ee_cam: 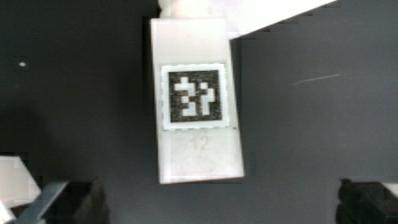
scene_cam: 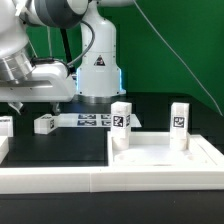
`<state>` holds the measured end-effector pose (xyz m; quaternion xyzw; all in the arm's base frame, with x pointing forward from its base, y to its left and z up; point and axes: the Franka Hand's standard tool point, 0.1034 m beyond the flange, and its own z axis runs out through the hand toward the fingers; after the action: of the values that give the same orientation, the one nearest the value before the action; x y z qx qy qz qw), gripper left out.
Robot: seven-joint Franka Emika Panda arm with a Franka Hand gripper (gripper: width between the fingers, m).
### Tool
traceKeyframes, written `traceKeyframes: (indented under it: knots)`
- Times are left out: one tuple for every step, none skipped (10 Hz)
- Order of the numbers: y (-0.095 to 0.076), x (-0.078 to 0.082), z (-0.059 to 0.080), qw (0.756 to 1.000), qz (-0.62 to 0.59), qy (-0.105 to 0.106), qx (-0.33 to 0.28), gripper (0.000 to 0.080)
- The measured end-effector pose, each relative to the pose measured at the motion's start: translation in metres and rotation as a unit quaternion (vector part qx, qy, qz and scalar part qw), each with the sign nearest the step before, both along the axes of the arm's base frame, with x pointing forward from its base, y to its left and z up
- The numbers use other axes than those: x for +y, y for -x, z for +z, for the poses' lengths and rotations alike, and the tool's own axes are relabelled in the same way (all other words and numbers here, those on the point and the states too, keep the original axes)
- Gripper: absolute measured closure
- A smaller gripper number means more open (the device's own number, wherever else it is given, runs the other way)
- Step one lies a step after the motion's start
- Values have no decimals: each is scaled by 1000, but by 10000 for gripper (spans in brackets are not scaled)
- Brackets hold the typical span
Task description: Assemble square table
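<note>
Gripper hangs wide open above a loose table leg, lying flat toward the bench's edge at the exterior view's left. Centre the fingers across its narrow sides, descend square, then close.

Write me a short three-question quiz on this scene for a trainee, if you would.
1. True or false: the gripper is shut on the lying leg.
2. How many legs stand upright at the tabletop? A one, B two, C four.
3. Fill in: the lying leg's tag faces the wrist ____.

Key: 1 false, the fingers stand wide apart and touch nothing; 2 B; 3 camera.
</note>
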<state>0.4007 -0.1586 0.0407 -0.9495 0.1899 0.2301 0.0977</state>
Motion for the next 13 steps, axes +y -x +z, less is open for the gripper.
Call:
traceKeyframes:
  knots:
    - [1, 0, 0, 1000, -1, 0, 2, 150]
    - [6, 1, -1, 1000, -11, -1, 20, 150]
    - [10, 1, -3, 999, -18, -6, 48, 150]
    - [7, -1, -6, 999, -18, -5, 49, 150]
    - [8, 0, -7, 999, -17, -5, 50, 150]
    - [10, 0, -9, 998, -17, -8, 56, 150]
    - [11, 0, -10, 998, -16, -6, 56, 150]
    - [15, 2, -9, 997, -17, -19, 78, 150]
    - [17, 4, -9, 993, -17, -38, 115, 150]
    - [15, 3, -11, 989, -15, -48, 137, 150]
    - [14, 3, -14, 988, -14, -51, 147, 150]
    - [14, 3, -15, 988, -12, -49, 144, 150]
    - [14, 4, -16, 988, -12, -49, 145, 150]
